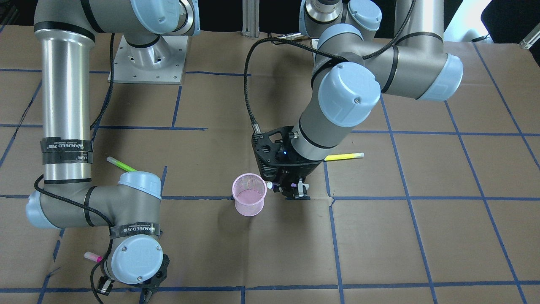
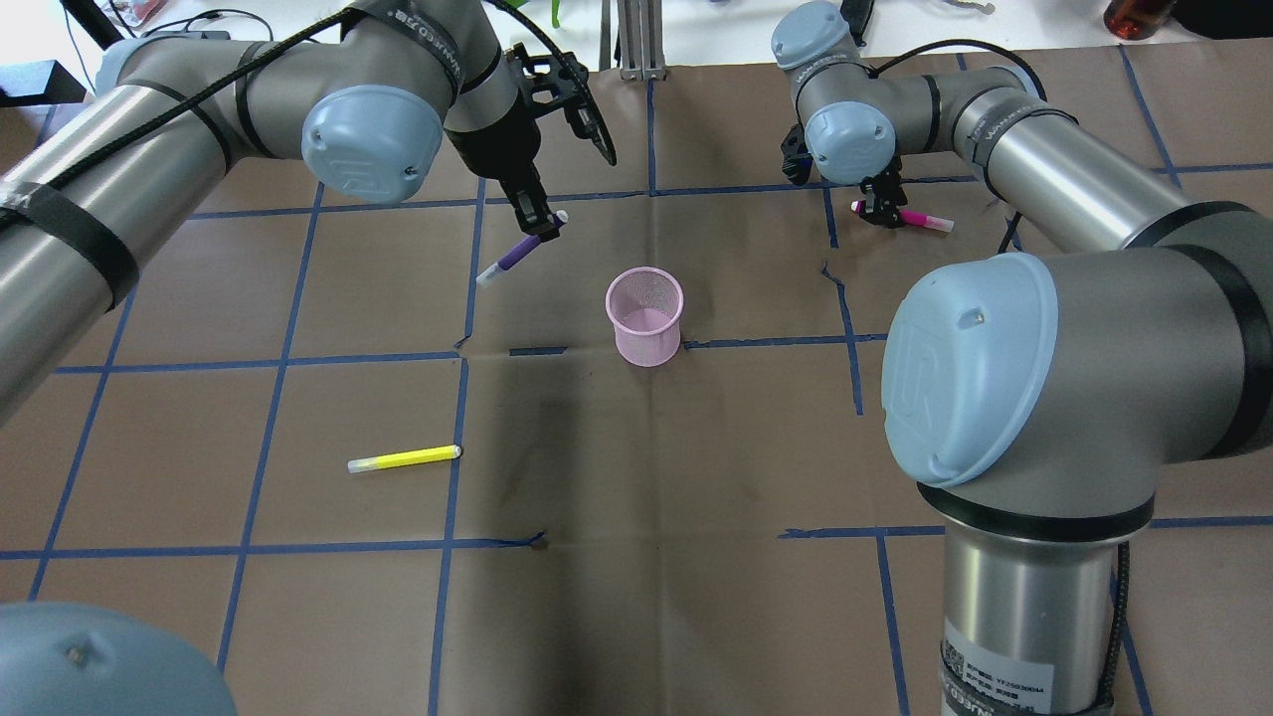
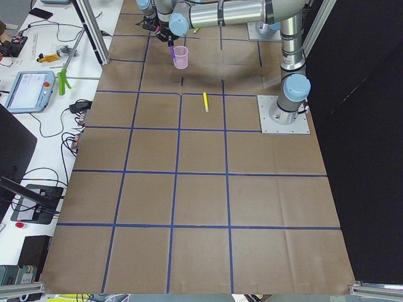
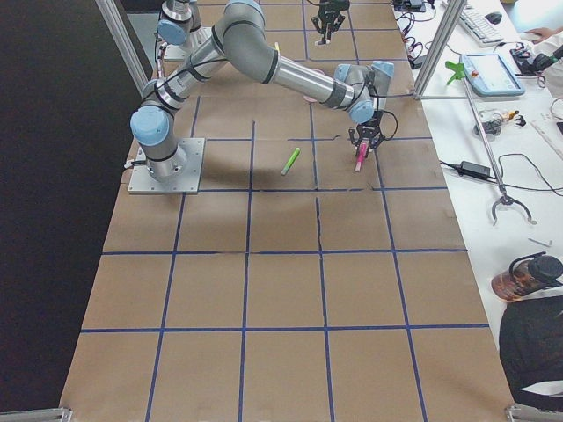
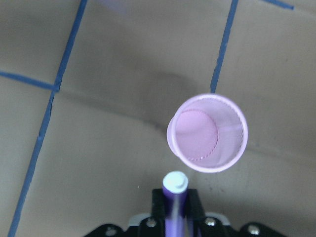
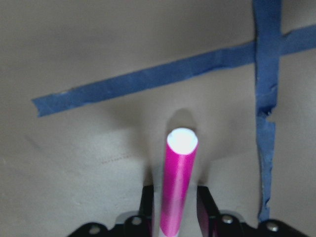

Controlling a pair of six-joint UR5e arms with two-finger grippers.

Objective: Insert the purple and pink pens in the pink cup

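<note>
The pink cup (image 2: 644,316) is fine wire mesh with a matt look. The purple pen (image 2: 517,254) and pink pen (image 6: 178,187) are smooth, glossy plastic. Matt, creased brown paper (image 2: 696,497) covers the tabletop, lined with blue tape (image 2: 259,362). The arm tubes (image 1: 65,97) are brushed metal, and the joint caps (image 2: 970,368) are smooth blue plastic.

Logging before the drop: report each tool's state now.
Left tool: closed, holding the purple pen.
Right tool: partly open, closing around the pink pen.
</note>
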